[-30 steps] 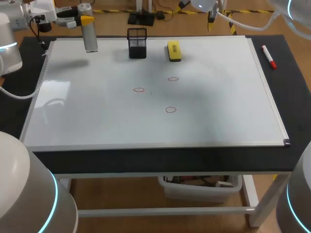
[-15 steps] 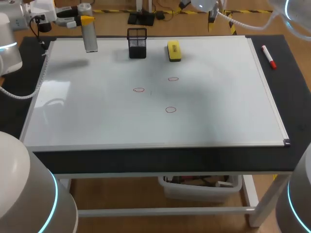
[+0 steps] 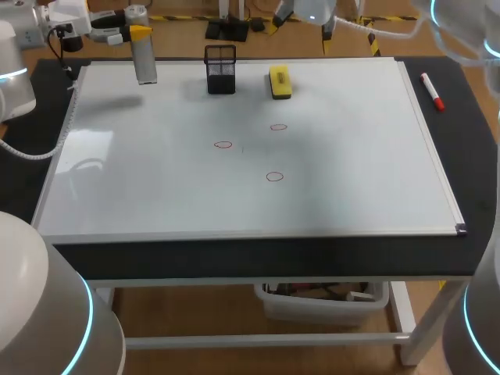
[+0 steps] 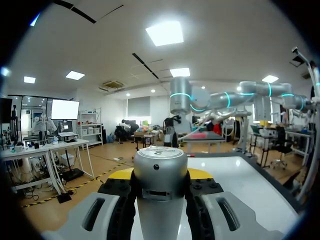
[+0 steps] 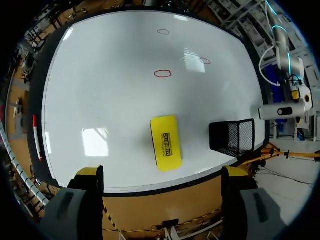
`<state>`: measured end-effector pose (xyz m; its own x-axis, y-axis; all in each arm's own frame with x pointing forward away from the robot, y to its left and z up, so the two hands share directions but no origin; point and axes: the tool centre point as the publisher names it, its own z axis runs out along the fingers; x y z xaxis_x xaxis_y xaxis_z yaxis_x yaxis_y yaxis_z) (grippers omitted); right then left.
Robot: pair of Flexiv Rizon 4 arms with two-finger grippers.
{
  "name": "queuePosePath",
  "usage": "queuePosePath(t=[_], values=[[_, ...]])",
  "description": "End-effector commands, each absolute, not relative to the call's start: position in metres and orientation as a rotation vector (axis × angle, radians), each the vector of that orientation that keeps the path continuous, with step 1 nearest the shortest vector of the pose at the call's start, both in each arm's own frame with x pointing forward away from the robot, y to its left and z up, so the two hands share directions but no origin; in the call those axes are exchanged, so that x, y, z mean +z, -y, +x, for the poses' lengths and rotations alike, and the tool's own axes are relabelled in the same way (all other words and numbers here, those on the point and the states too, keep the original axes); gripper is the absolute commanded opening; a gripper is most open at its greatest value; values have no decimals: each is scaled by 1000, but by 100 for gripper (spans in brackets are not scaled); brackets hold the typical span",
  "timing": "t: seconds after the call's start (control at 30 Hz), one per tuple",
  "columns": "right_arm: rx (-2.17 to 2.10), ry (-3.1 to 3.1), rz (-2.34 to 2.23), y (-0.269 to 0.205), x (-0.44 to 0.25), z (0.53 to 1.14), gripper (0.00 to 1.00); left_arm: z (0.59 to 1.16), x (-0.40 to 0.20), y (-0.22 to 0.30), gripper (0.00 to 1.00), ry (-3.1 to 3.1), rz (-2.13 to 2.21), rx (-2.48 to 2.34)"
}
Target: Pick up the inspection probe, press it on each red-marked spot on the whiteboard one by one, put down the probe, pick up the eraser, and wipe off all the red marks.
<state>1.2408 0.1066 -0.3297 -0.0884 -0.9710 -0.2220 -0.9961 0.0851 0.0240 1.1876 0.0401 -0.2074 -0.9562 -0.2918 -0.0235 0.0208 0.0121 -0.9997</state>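
Observation:
My left gripper (image 3: 131,33) is shut on the inspection probe (image 3: 144,56), a grey metal cylinder held upright above the far left corner of the whiteboard (image 3: 351,180). In the left wrist view the probe (image 4: 160,185) fills the space between the fingers (image 4: 120,200). Three red circles (image 3: 223,144) (image 3: 278,126) (image 3: 274,176) are drawn near the board's middle. The yellow eraser (image 3: 279,81) lies at the far edge. My right gripper (image 5: 162,175) hangs open high above the far edge, with the eraser (image 5: 166,142) just ahead of it. Both arms show in the head view.
A black mesh holder (image 3: 220,69) stands left of the eraser at the far edge, also seen from the right wrist (image 5: 232,137). A red marker (image 3: 432,91) lies on the black table surface right of the board.
My right arm has shifted left along the far edge. The left arm and the probe have kept still.

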Motion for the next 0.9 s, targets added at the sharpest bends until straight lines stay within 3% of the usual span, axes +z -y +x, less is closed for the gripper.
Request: queuePosePath(t=[0.03,0.9], values=[[308,-2182,-2106,-112,-342,1253,100,1185,-205,-39,0,-2060,-288,-2036],[368,-2217,-2257,-141,-401,1244,100,1185,-205,-39,0,-2060,-288,-2036]])
